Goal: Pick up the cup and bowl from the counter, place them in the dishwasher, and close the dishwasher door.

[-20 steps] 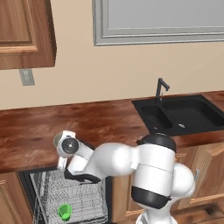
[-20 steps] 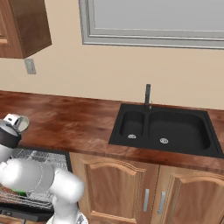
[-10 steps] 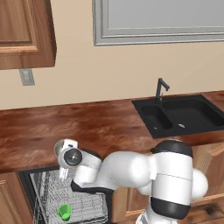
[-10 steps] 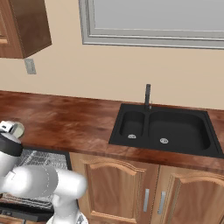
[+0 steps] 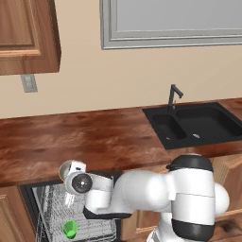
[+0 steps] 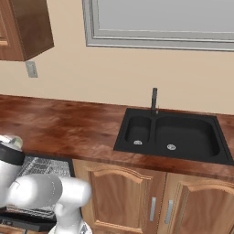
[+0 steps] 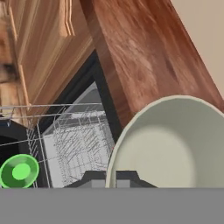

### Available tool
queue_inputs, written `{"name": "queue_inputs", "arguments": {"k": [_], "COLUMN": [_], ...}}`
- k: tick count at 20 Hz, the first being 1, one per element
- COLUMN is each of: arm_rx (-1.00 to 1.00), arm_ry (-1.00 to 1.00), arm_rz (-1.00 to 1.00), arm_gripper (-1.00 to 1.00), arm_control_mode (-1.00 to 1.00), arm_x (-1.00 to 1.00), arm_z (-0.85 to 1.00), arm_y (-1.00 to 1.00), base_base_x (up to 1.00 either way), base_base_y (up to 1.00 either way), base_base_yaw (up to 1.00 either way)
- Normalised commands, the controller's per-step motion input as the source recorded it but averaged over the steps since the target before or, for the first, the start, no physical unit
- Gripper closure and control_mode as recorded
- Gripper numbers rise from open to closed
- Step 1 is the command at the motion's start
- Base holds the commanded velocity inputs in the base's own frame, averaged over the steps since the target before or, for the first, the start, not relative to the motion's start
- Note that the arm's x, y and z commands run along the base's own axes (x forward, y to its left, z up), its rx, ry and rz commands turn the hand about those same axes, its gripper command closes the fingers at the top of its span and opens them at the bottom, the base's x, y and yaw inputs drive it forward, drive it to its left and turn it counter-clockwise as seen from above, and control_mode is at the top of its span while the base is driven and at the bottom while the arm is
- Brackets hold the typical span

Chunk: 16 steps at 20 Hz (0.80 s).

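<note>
- One bowl (image 7: 168, 144), pinched by its rim in the closed gripper (image 5: 71, 176), hangs over the open dishwasher (image 5: 52, 208).
- One green cup (image 5: 70, 229) sits in the rack.
- One counter (image 5: 94, 137), one sink (image 6: 171, 137).

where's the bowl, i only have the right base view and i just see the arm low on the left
Observer: The bowl is clamped by the shut gripper, at the counter's front edge above the open dishwasher.
Operator: is the cup already in
Observer: Yes, the green cup stands upright in the wire rack.
Operator: is the bowl over the cup
Observer: No. In the hand view the cup sits well off to one side of the bowl, with bare rack between them.
</note>
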Motion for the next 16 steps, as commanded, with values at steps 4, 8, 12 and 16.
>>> {"name": "queue_inputs", "arguments": {"k": [4,8,12,16], "arm_rx": [0.03,0.02,0.04,0.04], "arm_ry": [0.00,0.00,0.00,0.02], "arm_rz": [0.00,0.00,0.00,0.00], "arm_gripper": [1.00,1.00,1.00,1.00], "arm_control_mode": [-1.00,-1.00,-1.00,-1.00], "arm_x": [-0.32,-0.28,-0.18,-0.05], "arm_z": [-0.36,-0.36,-0.29,-0.42], "arm_y": [0.00,0.00,-0.07,-0.04], "base_base_x": [0.00,0.00,0.00,0.00], "base_base_y": [0.00,0.00,0.00,0.00], "base_base_yaw": [0.00,0.00,0.00,0.00]}}
